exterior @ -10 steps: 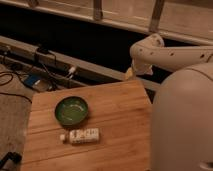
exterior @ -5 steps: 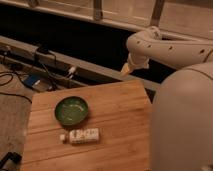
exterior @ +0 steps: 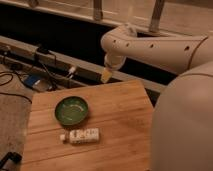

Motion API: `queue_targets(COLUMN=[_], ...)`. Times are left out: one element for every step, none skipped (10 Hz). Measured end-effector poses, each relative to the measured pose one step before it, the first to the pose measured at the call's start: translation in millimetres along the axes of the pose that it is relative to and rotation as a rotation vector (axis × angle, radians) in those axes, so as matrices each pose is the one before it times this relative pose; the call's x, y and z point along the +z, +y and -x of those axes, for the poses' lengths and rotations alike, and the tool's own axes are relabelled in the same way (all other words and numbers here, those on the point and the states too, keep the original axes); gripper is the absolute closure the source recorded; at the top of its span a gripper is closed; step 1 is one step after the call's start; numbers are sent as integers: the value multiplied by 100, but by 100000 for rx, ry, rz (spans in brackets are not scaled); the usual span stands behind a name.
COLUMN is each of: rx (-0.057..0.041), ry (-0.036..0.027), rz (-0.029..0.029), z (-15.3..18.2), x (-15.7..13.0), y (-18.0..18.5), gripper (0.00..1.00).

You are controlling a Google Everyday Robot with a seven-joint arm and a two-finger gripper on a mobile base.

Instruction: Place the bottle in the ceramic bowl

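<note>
From the one camera I see the gripper point(exterior: 106, 75) hanging over the table's point(exterior: 125, 117) far edge; I cannot tell whether it is released or clenched. One bottle point(exterior: 84, 135) lies on its side just beside the one bowl point(exterior: 71, 110). The bottle looks light, stiff and slick, so I'd grasp it across the body.

White rounded arm point(exterior: 150, 47), dark screw dots; yellowish gripper point(exterior: 106, 76) above far table point(exterior: 125, 135) edge.
</note>
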Motion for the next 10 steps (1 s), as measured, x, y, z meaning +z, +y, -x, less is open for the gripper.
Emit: queue_targets(rx=[-8523, -5820, -3269, -594, -696, -2626, -3842, -12594, -10688, -7402], ry=[90, 38, -40, 61, 606, 1174, 1526, 3068, 2552, 2421], rz=[1344, 1000, 465, 111, -352, -179, 360, 1497, 1765, 1371], z=[436, 499, 229, 7, -160, 284, 460, 1206, 553, 303], x=[-229, -72, -106, -13, 10, 44, 197, 775, 1105, 1091], y=[1140, 845, 405, 76, -66, 183, 345, 1150, 1006, 1206], gripper=[20, 20, 20, 20, 20, 20, 20, 20, 20, 20])
